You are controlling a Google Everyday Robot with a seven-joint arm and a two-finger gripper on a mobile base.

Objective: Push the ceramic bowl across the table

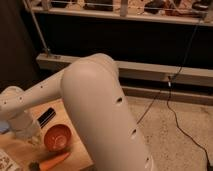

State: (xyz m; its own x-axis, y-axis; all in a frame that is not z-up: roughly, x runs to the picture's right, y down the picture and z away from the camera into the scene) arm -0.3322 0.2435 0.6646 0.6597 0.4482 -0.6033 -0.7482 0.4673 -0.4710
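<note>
The ceramic bowl (56, 137), small, round and orange-red, sits on the tan wooden table (20, 150) at the lower left. My gripper (34, 139) hangs from the white wrist just left of the bowl, low over the tabletop and shut, with nothing seen held in it. Whether it touches the bowl's rim I cannot tell. My bulky white arm (100, 110) fills the middle of the view and hides the table's right part.
An orange carrot (52, 161) lies in front of the bowl. A black oblong object (46, 116) lies behind it. Something blue (3, 127) shows at the left edge, and a patterned item (7, 162) at the bottom left. A cable (175, 100) runs across the floor to the right.
</note>
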